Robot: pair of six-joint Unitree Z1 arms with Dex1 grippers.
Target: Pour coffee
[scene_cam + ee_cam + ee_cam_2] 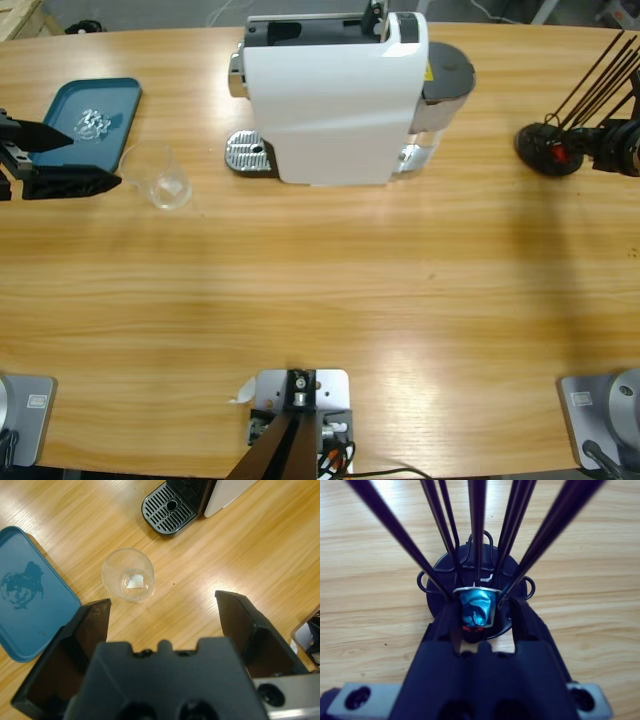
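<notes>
A clear tumbler [166,180] [128,575] stands on the table left of the white coffee machine [335,95]. My left gripper [95,160] [164,602] is open just short of the tumbler and holds nothing. No coffee is in view; the tumbler's base shows only a pale glint. At the right edge, my right gripper [592,146] [485,607] reaches into a black wire capsule stand [548,150] [475,587]. Its jaws are partly open around a blue capsule [477,607].
A blue tray [95,105] [30,620] with a horse print lies at the far left, beside the left gripper. The machine's metal drip grate [248,152] [167,507] faces the tumbler. The stand's thin black rods [600,70] fan up around the right gripper.
</notes>
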